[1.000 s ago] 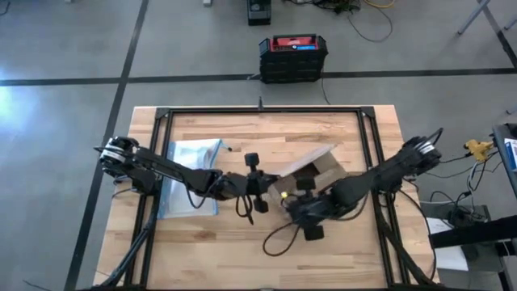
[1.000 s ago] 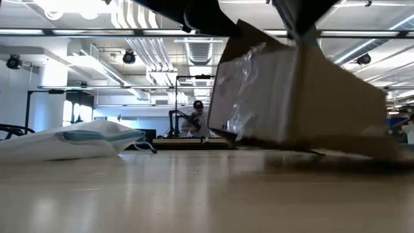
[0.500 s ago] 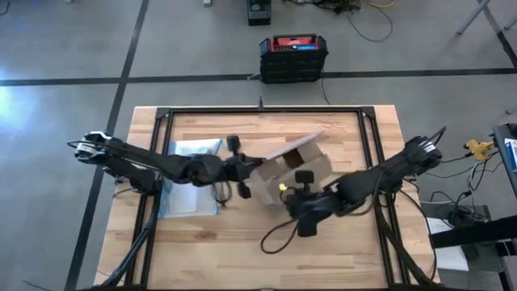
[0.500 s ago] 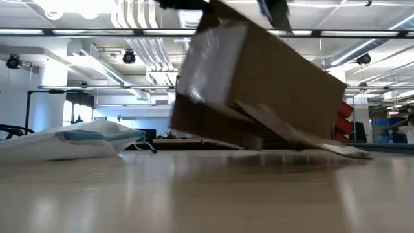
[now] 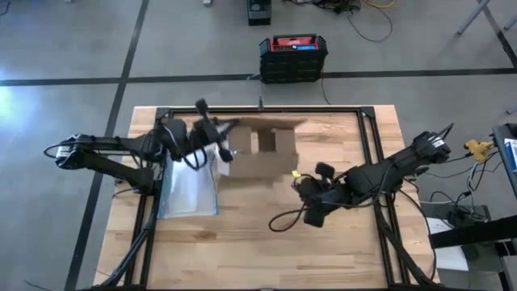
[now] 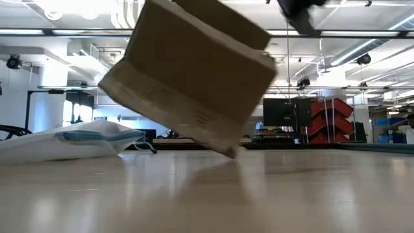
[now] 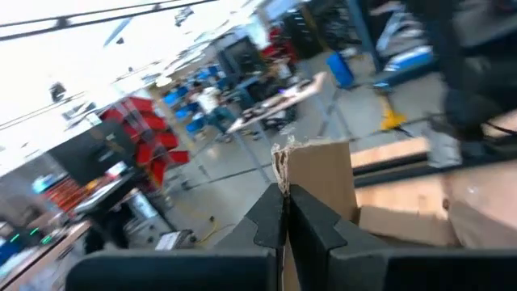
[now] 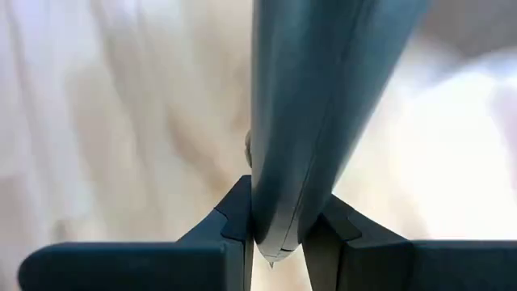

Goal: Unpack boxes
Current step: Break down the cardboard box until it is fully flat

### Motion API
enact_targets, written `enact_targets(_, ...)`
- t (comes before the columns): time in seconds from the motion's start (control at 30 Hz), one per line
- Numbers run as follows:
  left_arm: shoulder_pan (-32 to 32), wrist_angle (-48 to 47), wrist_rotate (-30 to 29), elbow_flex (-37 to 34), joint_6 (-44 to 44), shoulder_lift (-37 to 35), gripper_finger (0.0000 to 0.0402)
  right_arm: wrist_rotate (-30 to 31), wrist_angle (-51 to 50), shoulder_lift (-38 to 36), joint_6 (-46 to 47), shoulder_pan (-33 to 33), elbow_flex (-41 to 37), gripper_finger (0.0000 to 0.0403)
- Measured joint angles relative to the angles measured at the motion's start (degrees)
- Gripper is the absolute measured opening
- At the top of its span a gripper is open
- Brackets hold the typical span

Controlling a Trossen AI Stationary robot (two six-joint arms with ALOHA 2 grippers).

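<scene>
- My left hand (image 5: 216,129) is pinched tight on a torn edge of the cardboard box (image 5: 262,145); in my left wrist view the two fingers (image 7: 311,222) meet on the ragged flap with no gap showing.
- The box hangs tilted in the air at the far middle of the surface (image 5: 242,259), its lowest corner near the wood in the low view, though I cannot tell whether it touches. From above I see into the open top, with flaps spread.
- My right hand (image 8: 275,242) is held narrow around a dark, smooth, bluish item that fills its wrist view. I cannot name it from these pictures; it looks like a slim pointed tool, perhaps a box cutter.
- That right hand sits well apart from the box, toward the near right of the surface, with a black cable looping beside it.
- A flat clear plastic pouch (image 5: 190,182) with a blue edge lies on the left side of the surface, partly under my left arm.
- A black-and-red plastic case (image 5: 292,56) stands on the floor beyond the far edge.
- As I judge it, I am mid-unpacking: the box is lifted and tipped.
- Next I would set the right hand's item down on bare wood, clear of the pouch, then lower the box so it rests flat.
- The thin torn flap is a weak hold, so I should move slowly and keep the box low.
</scene>
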Motion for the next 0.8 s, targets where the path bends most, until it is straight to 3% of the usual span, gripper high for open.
enact_targets(0.17,6.2,2.4,1.0,0.0,-0.4,-1.7,0.0000,-14.2,0.6,0.3,13.1,-0.6,-9.4,0.0050)
enact_targets(0.3,9.5,8.0,7.4,0.7,-2.5,-2.0,0.0000,-24.4,1.6,0.2,26.5,-1.8,-19.4,0.0050)
enact_targets(0.47,9.9,9.6,10.1,5.7,-1.3,-2.2,0.0000,-37.6,12.7,-0.3,40.0,-1.3,-32.2,0.0050)
enact_targets(0.63,9.4,0.6,10.2,10.2,-1.0,-3.6,0.0000,-44.2,24.1,-0.4,50.2,-0.1,-41.3,0.0051)
enact_targets(0.8,9.4,-10.2,10.3,11.3,-3.0,-5.9,0.0000,-47.1,26.0,-0.7,59.0,2.3,-44.1,0.0060)
